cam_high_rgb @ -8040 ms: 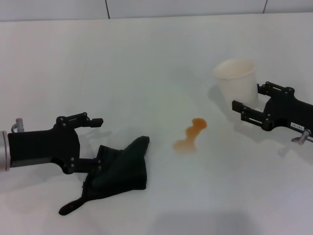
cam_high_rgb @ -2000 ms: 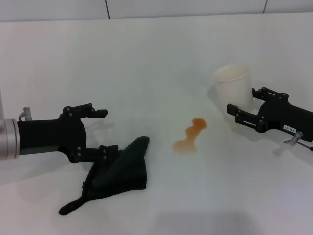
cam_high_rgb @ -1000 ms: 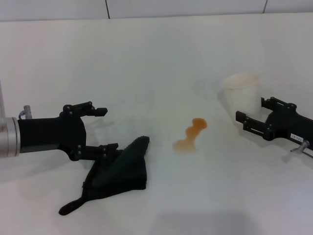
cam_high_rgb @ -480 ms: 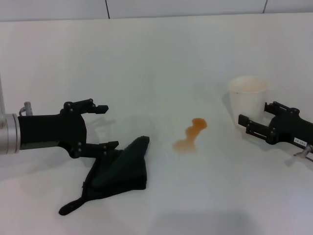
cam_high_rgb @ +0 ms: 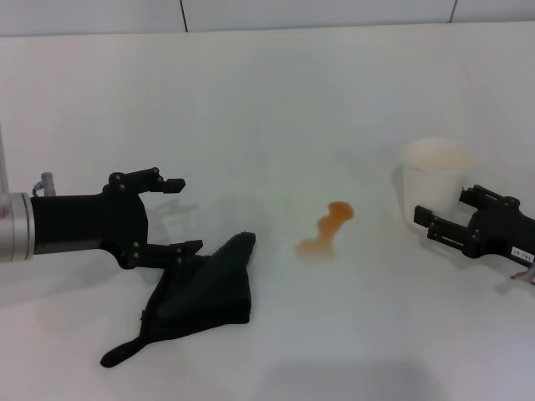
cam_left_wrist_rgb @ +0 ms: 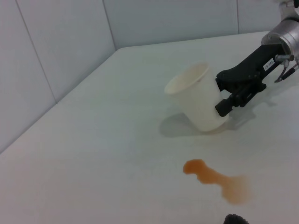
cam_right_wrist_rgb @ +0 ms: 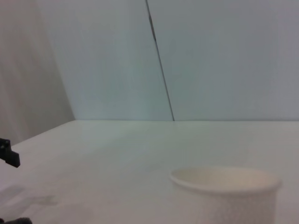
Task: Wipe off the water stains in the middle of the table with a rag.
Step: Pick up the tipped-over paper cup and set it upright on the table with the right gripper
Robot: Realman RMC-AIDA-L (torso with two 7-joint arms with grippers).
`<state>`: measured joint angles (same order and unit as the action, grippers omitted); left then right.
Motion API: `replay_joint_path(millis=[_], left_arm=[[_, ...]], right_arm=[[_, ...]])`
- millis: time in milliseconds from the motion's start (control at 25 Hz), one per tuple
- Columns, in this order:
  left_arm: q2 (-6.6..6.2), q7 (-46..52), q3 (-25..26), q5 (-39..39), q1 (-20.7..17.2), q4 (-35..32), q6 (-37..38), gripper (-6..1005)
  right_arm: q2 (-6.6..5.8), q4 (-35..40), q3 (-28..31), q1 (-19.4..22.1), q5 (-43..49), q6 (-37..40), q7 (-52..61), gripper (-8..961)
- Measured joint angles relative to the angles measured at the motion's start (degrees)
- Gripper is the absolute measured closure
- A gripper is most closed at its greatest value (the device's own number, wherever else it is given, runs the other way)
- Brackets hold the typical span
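Head view: wide-open left gripper poised at the crumpled dark cloth rag, beside the orange-brown puddle mid-table. Next: close on cloth. Right gripper holds white paper cup.

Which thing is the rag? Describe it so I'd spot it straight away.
On the large white table, look near the left gripper. The rag is the crumpled, very dark cloth with a narrow tail under its lower finger, beside the orange-brown puddle. It alone is soft and limp.
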<state>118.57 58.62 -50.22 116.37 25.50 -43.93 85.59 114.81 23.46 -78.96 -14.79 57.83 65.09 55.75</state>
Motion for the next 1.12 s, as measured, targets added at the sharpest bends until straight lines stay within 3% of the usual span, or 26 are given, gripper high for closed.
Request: replay_joint_path(millis=[240, 480, 880, 1120], left_arm=[[0.03, 0.0, -0.1, 0.0, 0.0, 0.0, 0.0, 213], [0.07, 0.0, -0.1, 0.1, 0.0, 0.0, 0.0, 215], [0.17, -0.5, -0.1, 0.1, 0.2, -0.1, -0.2, 217], [0.17, -0.5, -0.1, 0.1, 0.2, 0.0, -0.4, 218]], right_arm=[[-0.03, -0.2, -0.3, 0.2, 0.2, -0.1, 0.0, 216], [-0.03, -0.3, -0.4, 1.0, 0.3, -0.2, 0.1, 101], [-0.02, 0.5, -0.4, 2.8, 0.4, 0.1, 0.1, 95], [-0.08, 3.5, 0.0, 6.3, 0.4, 2.8, -0.1, 97]])
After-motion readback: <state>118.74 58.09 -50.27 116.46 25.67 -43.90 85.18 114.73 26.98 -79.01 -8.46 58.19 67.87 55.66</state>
